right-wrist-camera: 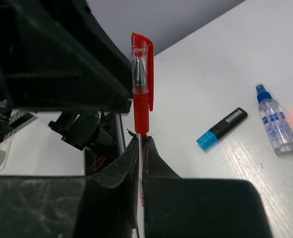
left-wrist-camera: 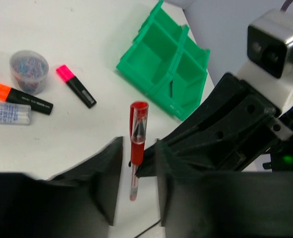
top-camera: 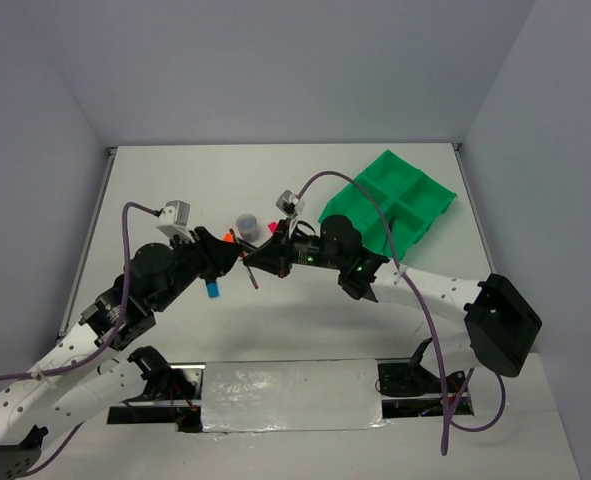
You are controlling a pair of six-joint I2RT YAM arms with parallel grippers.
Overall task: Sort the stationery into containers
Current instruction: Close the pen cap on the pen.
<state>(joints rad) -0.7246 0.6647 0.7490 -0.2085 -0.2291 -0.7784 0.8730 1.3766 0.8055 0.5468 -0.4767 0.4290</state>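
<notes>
The right end effector clamps the red pen low on its barrel, above the tabletop and short of the green tray. The left end effector gapes astride it. A mistimed release could drop it.

left fingers apart, right fingers clamped, wrists facing

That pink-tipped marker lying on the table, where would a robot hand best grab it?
Grip the pink highlighter around the middle of its black barrel, coming straight down from above. It lies flat with bare table along both long sides, so a grip can close across its narrow width. The cup stands close to its pink end, so that part looks tighter.
</notes>
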